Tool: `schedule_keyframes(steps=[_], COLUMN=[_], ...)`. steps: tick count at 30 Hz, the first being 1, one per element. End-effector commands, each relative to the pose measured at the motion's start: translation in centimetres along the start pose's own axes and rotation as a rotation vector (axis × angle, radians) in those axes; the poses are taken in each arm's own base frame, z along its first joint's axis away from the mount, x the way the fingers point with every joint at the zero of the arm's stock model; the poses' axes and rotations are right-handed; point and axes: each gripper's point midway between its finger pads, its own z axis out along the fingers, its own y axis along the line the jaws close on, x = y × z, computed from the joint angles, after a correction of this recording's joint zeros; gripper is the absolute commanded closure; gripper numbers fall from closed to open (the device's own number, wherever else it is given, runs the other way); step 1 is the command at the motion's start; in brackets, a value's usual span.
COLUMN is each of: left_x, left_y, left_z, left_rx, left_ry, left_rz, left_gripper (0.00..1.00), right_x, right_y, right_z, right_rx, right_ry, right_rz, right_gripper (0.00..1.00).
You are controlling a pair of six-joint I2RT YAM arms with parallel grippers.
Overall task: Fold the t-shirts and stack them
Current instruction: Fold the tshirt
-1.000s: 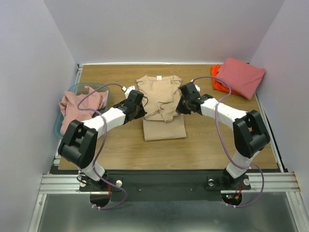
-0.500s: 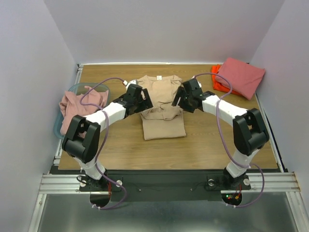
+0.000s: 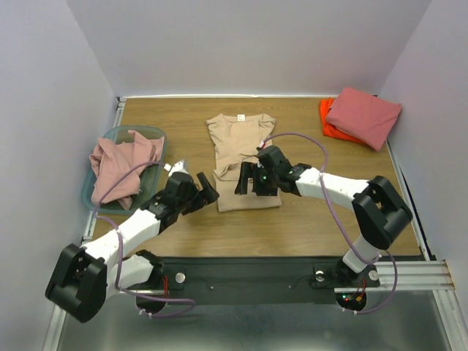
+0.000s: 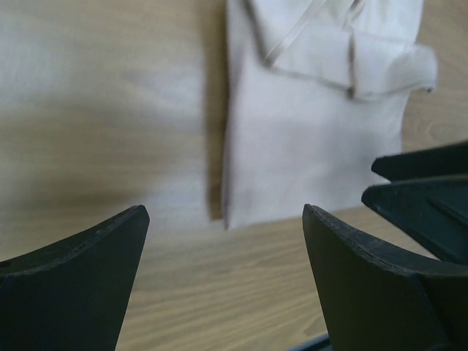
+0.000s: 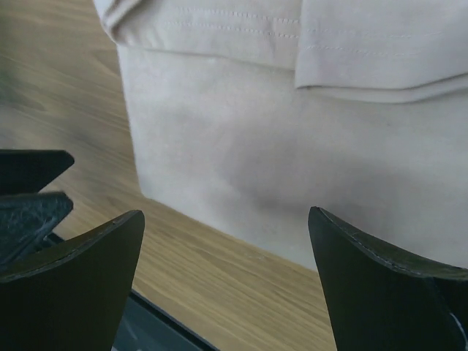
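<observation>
Here we see both claws low at the near end of the tan shirt [image 3: 241, 139], which lies flat on the table [image 3: 329, 219] with its sleeves folded in. The left claw [image 3: 209, 194] sits just off the shirt's near left corner, fingers spread and holding nothing. In its wrist view the hem lies ahead and a little right of the gap. The right claw [image 3: 241, 183] hovers over the shirt's lower part, facing the left claw, and is likewise spread wide and empty. Cloth fills most of the space ahead of its fingers. Well to the left of the left claw stands the bin [image 3: 143, 130], with the pink shirt [image 3: 117, 164] bunched inside and spilling over its rim. Far beyond the right claw and to its right, the red shirt [image 3: 363, 115] lies folded on top of the orange shirt [image 3: 329, 128].
</observation>
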Motion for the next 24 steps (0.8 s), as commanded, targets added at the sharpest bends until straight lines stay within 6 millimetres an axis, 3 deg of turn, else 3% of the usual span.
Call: schedule_keyframes(steps=[1,3,4,11,15,18,21,22,23,24], left_x=[2.5,3.2,3.3,1.9,1.7,2.0,2.2,2.3,2.3,2.4], left_y=[1.6,2.1,2.2,3.1,3.6,3.9,4.1,4.3,4.2,4.3], left_z=[-1.0,-1.6,-1.7,-3.1,-3.4,-3.4,-3.4,-3.4,-3.5,-3.4], left_rx=[0.016,0.022,0.025,-0.027,-0.057,-0.067,-0.068,-0.070,-0.063,-0.066], left_ry=[0.030,0.031,0.031,-0.043,-0.049,-0.044,-0.042,-0.041,-0.040,-0.038], left_rz=[-0.077,-0.097,-0.105,-0.110,-0.105,-0.106,-0.110,-0.113,-0.113,-0.113], left_gripper=[0.02,0.02,0.02,0.02,0.02,0.02,0.02,0.02,0.02,0.02], right_x=[-1.7,-2.3,-2.0,-4.8,-8.3,-9.9,-13.2,-14.2,-16.2,-17.2], right_y=[3.9,4.7,4.0,3.3,2.7,2.0,1.4,0.0,0.6,-0.7], right_z=[1.6,2.5,3.6,6.9,7.5,8.2,8.1,8.7,8.6,9.2], right_rx=[-0.120,-0.127,-0.103,-0.007,0.087,0.144,0.220,0.273,0.266,0.288], right_ry=[-0.046,-0.053,-0.041,-0.113,-0.233,-0.280,-0.377,-0.395,-0.434,-0.438], right_rz=[-0.072,-0.090,-0.090,-0.114,-0.143,-0.164,-0.182,-0.190,-0.189,-0.181], right_gripper=[0.00,0.00,0.00,0.00,0.00,0.00,0.00,0.00,0.00,0.00])
